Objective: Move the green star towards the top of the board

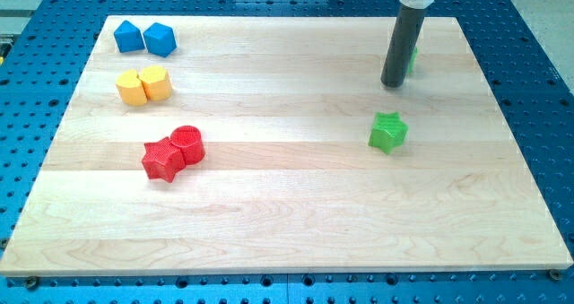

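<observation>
The green star (387, 132) lies on the wooden board (287, 205) at the view's right, about mid-height. My tip (392, 84) is above it toward the view's top, a short gap away and not touching it. Behind the rod, at its right side, a second green block (413, 58) peeks out, mostly hidden; its shape cannot be made out.
Two blue blocks (144, 38) sit side by side at the view's top left. Two yellow blocks (143, 85) sit below them. A red star (162, 159) touches a red cylinder (188, 144) at the left middle. A blue perforated table surrounds the board.
</observation>
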{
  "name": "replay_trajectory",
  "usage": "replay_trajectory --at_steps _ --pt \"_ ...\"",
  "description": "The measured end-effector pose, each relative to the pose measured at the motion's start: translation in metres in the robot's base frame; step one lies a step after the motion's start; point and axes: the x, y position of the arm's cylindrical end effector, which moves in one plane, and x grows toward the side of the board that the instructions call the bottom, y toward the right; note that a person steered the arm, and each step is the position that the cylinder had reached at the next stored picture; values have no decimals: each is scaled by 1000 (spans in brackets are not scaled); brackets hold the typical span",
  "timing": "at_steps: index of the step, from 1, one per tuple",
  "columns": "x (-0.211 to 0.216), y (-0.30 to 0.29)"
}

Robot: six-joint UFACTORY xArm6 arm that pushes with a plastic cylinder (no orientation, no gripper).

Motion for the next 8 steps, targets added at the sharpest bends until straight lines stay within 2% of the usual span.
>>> replay_trajectory --at_steps 1,2,3,4,5,6,7,8 --pt "-44 21" --pt "-28 30" --pt "73 37" --pt "158 17" --pt "151 -29" --pt "94 -6" --pt "99 6" --pt "148 5"
